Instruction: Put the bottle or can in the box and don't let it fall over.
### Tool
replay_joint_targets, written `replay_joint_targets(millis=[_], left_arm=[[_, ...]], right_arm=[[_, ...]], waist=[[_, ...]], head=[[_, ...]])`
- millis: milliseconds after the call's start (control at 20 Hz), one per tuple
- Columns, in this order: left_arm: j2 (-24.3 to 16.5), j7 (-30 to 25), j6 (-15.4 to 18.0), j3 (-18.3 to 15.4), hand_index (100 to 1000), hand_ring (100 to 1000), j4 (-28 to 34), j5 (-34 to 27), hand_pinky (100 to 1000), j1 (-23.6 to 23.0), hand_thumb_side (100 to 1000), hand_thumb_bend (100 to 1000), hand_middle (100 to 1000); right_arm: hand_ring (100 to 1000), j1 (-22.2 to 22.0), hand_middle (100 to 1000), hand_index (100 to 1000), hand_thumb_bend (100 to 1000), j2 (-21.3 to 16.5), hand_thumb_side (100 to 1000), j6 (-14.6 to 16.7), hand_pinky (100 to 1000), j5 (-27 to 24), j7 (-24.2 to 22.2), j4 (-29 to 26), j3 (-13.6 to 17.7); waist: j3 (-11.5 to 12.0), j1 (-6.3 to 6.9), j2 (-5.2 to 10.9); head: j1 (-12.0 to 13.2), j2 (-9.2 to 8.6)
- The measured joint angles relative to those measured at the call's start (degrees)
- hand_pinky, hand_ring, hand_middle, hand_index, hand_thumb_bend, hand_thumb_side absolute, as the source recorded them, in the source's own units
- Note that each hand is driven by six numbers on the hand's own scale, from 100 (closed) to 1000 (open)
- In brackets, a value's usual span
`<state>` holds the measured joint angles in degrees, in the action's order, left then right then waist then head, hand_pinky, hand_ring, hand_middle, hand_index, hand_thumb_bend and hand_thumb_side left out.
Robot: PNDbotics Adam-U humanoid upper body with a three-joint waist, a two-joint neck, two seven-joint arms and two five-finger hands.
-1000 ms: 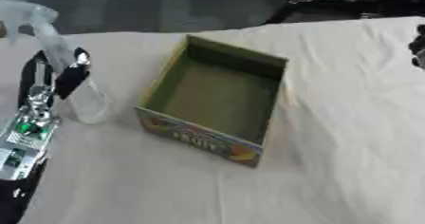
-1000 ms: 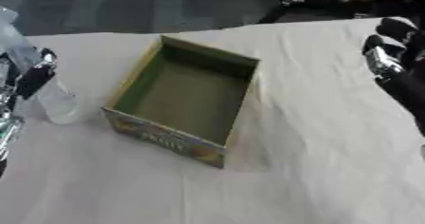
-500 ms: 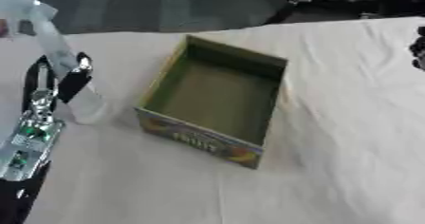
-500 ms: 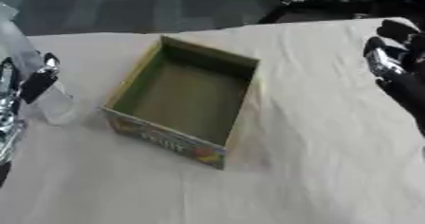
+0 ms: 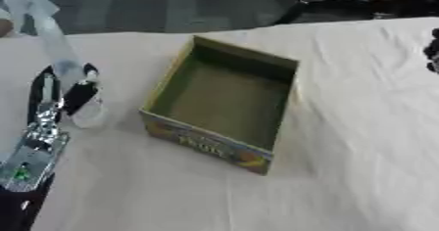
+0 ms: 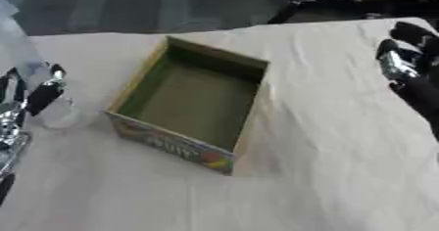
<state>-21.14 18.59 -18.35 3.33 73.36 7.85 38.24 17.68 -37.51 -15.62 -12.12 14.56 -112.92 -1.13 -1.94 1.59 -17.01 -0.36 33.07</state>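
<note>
Box point(image 5: 225, 108) front reads "FRUIT" beside bottle point(image 5: 64, 63).

stereo head pair, looking down, both sharing box point(image 5: 225, 104), table point(image 6: 343, 151)

Reaching in at nine o'clock, left hand point(image 5: 64, 95) curling round something clear; right hand point(image 6: 404, 63) idling at three o'clock.

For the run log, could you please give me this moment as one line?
left hand: closing round clear bottle, tilted, left of box | box: empty | right hand: idle at right edge
</note>
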Motion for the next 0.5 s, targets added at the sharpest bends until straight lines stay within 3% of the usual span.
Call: replay_joint_targets(millis=[200, 250, 350, 400, 450, 500], left_arm=[[0.0, 1.1, -0.1, 0.0, 816, 564, -0.3, -1.0, 1000, 0.0, 416, 100, 532], [0.0, 1.4, -0.2, 0.0, 627, 345, -0.4, -1.1, 1000, 0.0, 423, 100, 323], [0.0, 2.3, -0.3, -0.5, 592, 322, -0.9, -1.2, 1000, 0.1, 426, 100, 293], [0.0, 3.0, -0.3, -0.7, 454, 222, -1.1, -1.2, 1000, 0.1, 425, 100, 172], [0.1, 3.8, -0.2, -0.8, 454, 222, -1.3, -1.4, 1000, 0.1, 425, 100, 172], [0.2, 4.7, -0.1, -0.8, 386, 170, -1.5, -1.6, 1000, 0.1, 426, 100, 114]], right_arm=[[881, 0.0, 914, 936, 100, 0.0, 553, -0.2, 880, 0.0, 0.0, 0.0, 0.0], [878, 0.0, 912, 934, 100, 0.0, 552, -0.3, 879, 0.0, -0.1, 0.0, 0.0], [877, 0.0, 911, 933, 100, 0.0, 551, -0.4, 879, 0.0, 0.0, 0.0, 0.0], [875, 0.0, 910, 932, 100, 0.1, 551, -0.4, 879, 0.0, 0.0, 0.0, 0.0], [875, 0.0, 910, 932, 100, 0.1, 551, -0.4, 879, 0.0, 0.0, 0.0, 0.0], [874, 0.1, 909, 932, 100, 0.1, 551, -0.4, 879, 0.0, 0.1, 0.0, 0.0]], waist=[[0.0, 0.0, 0.0], [0.0, 0.0, 0.0], [0.0, 0.0, 0.0], [0.0, 0.0, 0.0], [0.0, 0.0, 0.0], [0.0, 0.01, 0.0]], head=[[0.0, 0.0], [0.0, 0.0], [0.0, 0.0], [0.0, 0.0], [-0.1, 0.0], [-0.1, 0.0]])
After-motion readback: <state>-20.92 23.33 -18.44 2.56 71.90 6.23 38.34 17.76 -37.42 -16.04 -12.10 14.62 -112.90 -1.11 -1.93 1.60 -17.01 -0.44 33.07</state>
